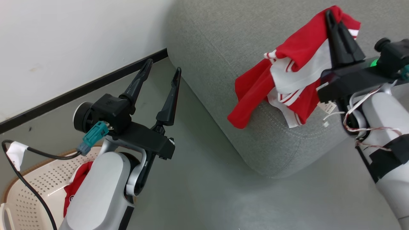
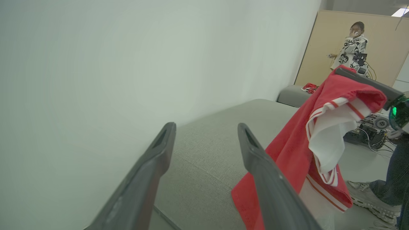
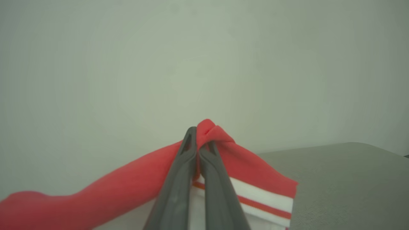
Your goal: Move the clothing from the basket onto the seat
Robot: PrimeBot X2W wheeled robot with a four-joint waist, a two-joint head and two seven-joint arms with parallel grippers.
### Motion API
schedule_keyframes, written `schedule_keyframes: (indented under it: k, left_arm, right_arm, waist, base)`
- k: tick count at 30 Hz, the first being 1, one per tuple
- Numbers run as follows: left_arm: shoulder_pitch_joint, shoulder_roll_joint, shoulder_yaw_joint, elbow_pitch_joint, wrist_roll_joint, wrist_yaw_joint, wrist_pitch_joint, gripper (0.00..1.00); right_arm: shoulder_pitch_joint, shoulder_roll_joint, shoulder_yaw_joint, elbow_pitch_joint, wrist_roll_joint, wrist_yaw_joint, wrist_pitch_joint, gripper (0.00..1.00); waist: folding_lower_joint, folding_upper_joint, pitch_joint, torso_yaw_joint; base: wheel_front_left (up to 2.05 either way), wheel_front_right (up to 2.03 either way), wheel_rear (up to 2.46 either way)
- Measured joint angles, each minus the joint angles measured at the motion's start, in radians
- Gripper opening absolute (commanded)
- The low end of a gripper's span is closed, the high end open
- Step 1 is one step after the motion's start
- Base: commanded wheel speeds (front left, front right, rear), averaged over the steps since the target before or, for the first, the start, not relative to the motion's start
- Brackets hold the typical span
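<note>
Transfer half done: right gripper (image 1: 329,16) pinches striped garment (image 1: 300,51) over grey sofa (image 1: 223,48); left gripper (image 1: 163,66) spread; second red garment (image 1: 75,183) apparently lies in basket (image 1: 41,179).

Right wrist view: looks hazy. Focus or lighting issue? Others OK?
Right wrist view: low contrast, right claw and striped garment soft up close. Left wrist view: left claw blurred near lens, ceiling light blown out. Head view: sharp, evenly lit, sheen on floor.

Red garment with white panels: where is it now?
Head view, upper right: the red garment hangs pinched in the right gripper, by the rounded edge of the grey fabric sofa.
</note>
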Motion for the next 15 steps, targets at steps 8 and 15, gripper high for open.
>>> schedule_keyframes:
  k: [8, 15]
  left_arm:
    - [0.0, 0.016, 0.001, -0.012, 0.002, 0.0, 0.013, 1.0]
    - [-0.003, 0.025, -0.002, -0.03, 0.008, 0.0, 0.033, 1.0]
  right_arm:
    - [-0.088, -0.047, -0.054, 0.097, 0.007, 0.001, 0.0, 0.0]
    - [-0.127, -0.075, -0.104, 0.153, 0.021, -0.002, 0.0, 0.0]
  waist:
    - [0.0001, 0.0, 0.042, 0.022]
    - [0.0001, 0.0, 0.088, 0.034]
  base:
    - [0.0, 0.0, 0.0]
    - [0.0, 0.0, 0.0]
